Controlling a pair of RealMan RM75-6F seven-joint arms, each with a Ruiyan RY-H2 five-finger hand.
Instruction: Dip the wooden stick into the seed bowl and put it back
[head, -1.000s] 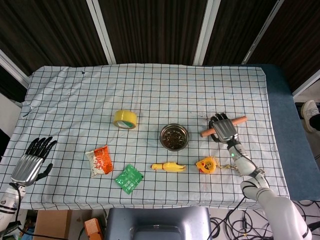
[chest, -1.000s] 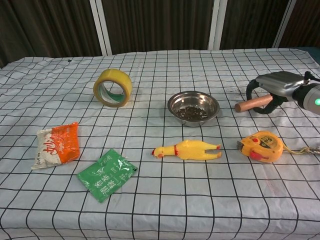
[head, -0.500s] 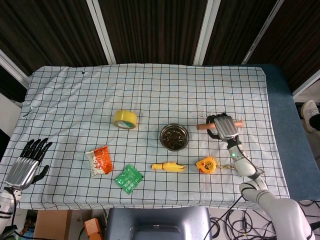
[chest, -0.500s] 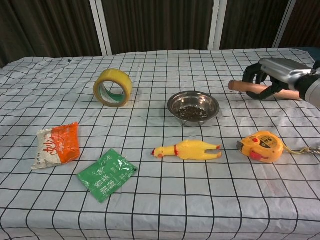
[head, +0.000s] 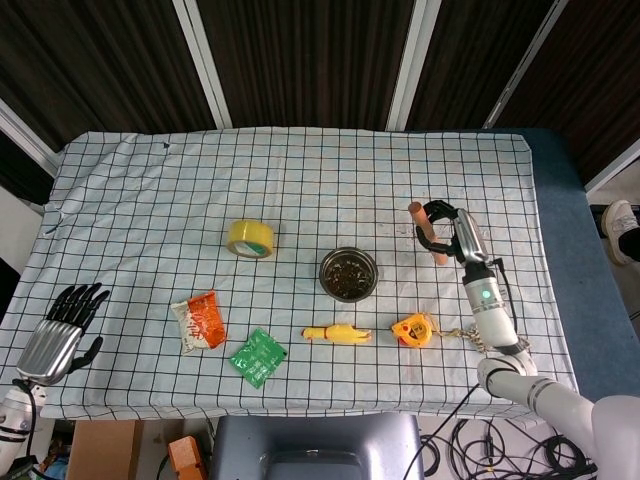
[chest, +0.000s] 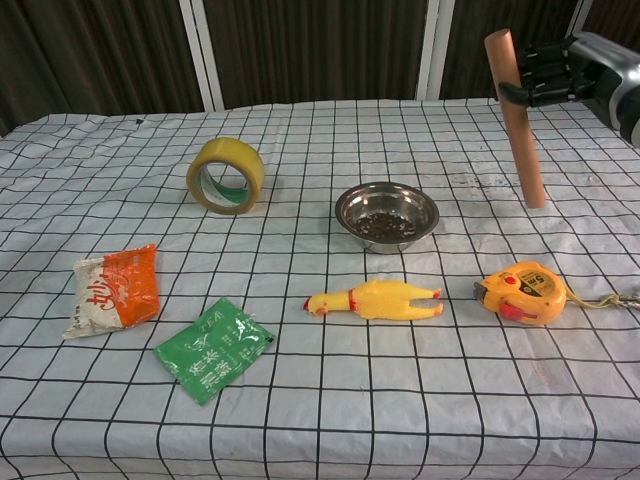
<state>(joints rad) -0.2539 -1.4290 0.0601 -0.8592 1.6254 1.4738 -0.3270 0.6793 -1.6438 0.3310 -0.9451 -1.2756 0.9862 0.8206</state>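
Observation:
My right hand (chest: 560, 78) (head: 452, 228) grips the wooden stick (chest: 515, 118) (head: 427, 232) near its upper end. The stick hangs nearly upright above the cloth, to the right of the seed bowl (chest: 387, 215) (head: 348, 274). The metal bowl holds dark seeds and stands at the table's middle. My left hand (head: 62, 332) is held over the front left corner of the table, fingers apart, holding nothing.
A yellow tape roll (chest: 226, 176) stands left of the bowl. A rubber chicken (chest: 375, 299) and a yellow tape measure (chest: 523, 292) lie in front of the bowl. An orange packet (chest: 113, 289) and a green packet (chest: 213, 350) lie at the front left.
My right hand has lifted the stick off the cloth and turned it from lying flat to nearly upright. My left hand has barely moved at the table's edge.

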